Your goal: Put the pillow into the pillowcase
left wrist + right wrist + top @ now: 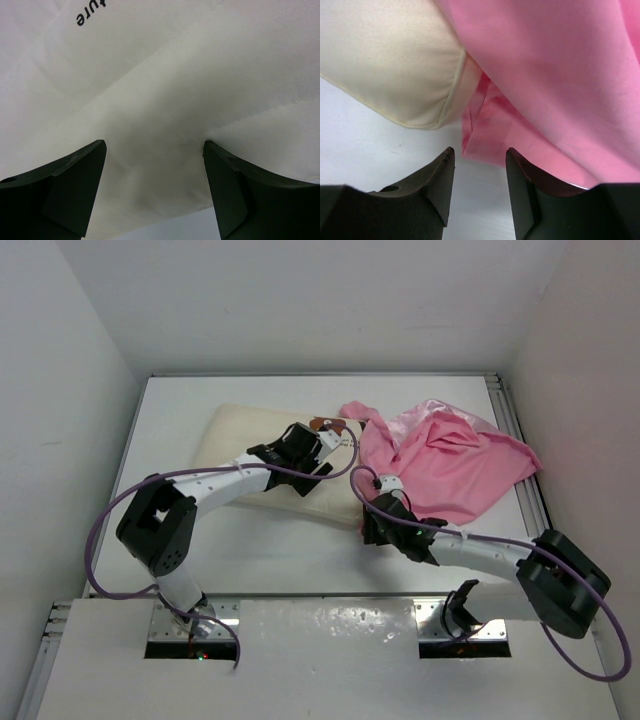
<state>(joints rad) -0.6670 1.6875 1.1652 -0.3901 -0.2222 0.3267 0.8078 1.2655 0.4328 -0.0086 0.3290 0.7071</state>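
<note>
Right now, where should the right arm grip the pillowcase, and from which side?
Probably the folded hem corner of the pillowcase, on the table beside the pillow. Come low from the near side: it lies ahead of the open right gripper.

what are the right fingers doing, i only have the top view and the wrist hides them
observer: the right wrist view shows the right fingers open, with a folded pink edge of the pillowcase just ahead of the gap, not gripped
operator: and the left ones
observer: the left fingers are open and spread wide, with creased pillow fabric filling the view between them
operator: is the pillow corner inside the case
observer: no, from the right wrist its piped corner shows bare on the table, beside the pink fabric
</note>
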